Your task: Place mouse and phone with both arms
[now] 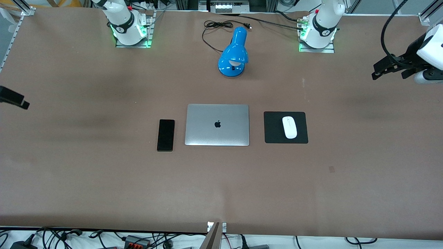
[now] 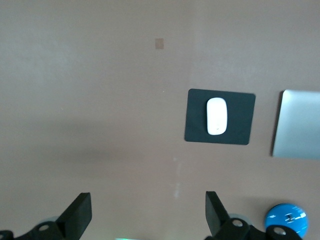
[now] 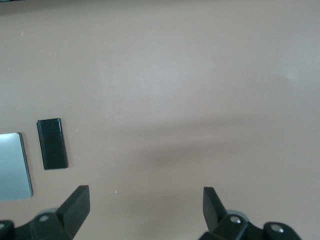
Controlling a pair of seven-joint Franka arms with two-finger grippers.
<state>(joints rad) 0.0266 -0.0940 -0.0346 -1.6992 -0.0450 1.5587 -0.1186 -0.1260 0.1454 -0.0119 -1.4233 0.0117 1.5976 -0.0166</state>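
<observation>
We see a glossy white oval mouse lying on a matte black square pad, beside a closed brushed-silver laptop. A slim glossy black phone lies flat on the brown table at the laptop's other edge. Both the left gripper and the right gripper hang high with fingers spread wide, grasping nothing.

no words readable; only an apple logo on the laptop.
</observation>
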